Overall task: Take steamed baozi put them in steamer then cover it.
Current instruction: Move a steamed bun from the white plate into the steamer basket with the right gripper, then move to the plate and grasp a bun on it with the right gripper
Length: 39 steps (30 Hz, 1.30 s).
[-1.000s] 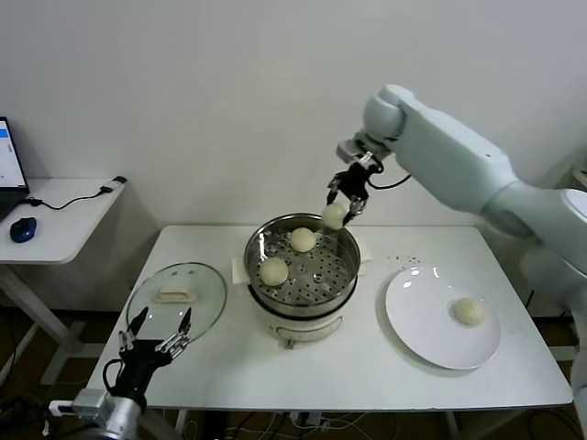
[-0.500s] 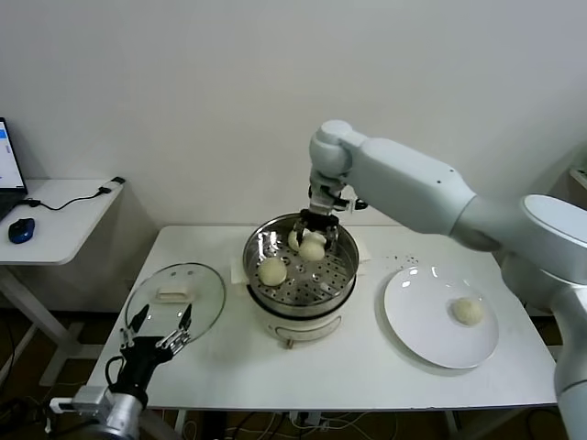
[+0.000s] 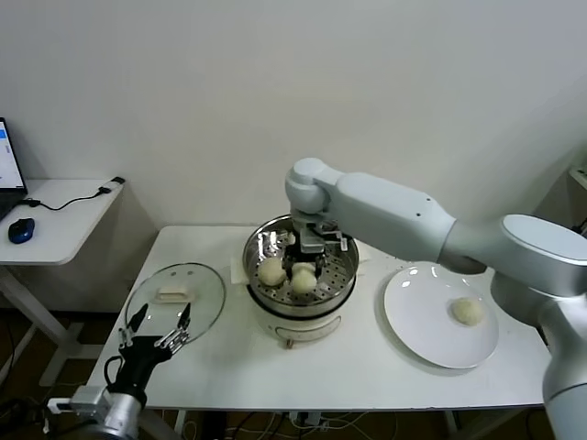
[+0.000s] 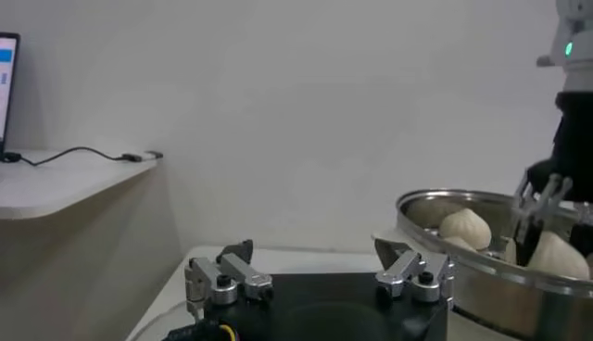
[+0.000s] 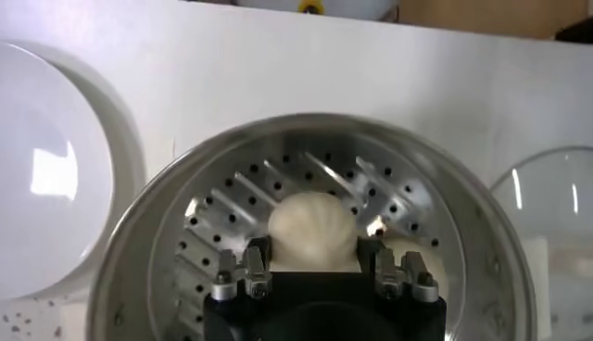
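The baozi are smooth, domed, cream-white buns. One bun point(image 5: 312, 230) sits clamped between the fingers of the right tool point(image 3: 310, 259), low inside the steamer point(image 3: 341, 286), a shiny steel basket with a perforated floor on a white pot base. Another bun point(image 3: 271, 270) lies on that floor just beside it. A third bun in the steamer is mostly hidden behind the right tool and arm in the head view; the left wrist view shows pale domes above the rim. A fourth bun point(image 3: 468, 312) rests alone on the white plate point(image 3: 417, 321) to the right. The cover point(image 3: 177, 295), clear glass with a cream handle, lies flat on the table point(image 3: 367, 376) left of the steamer. The left tool point(image 3: 158, 341) hangs at the table's near edge by the cover, fingers apart and empty
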Tool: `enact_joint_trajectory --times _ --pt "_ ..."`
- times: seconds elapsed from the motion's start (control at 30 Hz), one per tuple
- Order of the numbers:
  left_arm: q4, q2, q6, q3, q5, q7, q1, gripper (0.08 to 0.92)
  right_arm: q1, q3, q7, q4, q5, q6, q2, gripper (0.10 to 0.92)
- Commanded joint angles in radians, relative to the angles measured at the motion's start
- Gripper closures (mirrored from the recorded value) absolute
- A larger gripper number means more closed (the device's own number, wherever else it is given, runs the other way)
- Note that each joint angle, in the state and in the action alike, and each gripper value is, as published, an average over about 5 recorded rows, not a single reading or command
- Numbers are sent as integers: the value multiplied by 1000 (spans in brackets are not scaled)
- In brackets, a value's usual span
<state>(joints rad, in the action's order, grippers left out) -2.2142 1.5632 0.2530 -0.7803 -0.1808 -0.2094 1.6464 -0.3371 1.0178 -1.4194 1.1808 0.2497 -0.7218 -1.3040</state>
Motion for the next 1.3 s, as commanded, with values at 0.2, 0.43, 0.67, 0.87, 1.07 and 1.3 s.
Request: enact_joint_trajectory --times 0.2,0.43,0.67,0.87,1.07,1.3 --pt "5 0 -3 0 -1 0 2 177 43 6 35 41 22 -6 3 364" --pt "4 -1 -1 0 0 -2 2 177 -5 -36 36 96 -9 95 94 213" --pt "6 -3 1 9 2 -4 1 177 -95 -128 -27 147 -105 341 308 203" --pt "9 1 2 16 3 -5 1 177 -92 -255 -45 129 -130 708 487 203" --pt "6 -6 6 19 -1 -12 3 177 -9 -316 -46 47 -230 1026 623 203" --pt "3 -16 8 22 2 -18 15 177 174 -435 -65 -19 -106 1041 699 203"
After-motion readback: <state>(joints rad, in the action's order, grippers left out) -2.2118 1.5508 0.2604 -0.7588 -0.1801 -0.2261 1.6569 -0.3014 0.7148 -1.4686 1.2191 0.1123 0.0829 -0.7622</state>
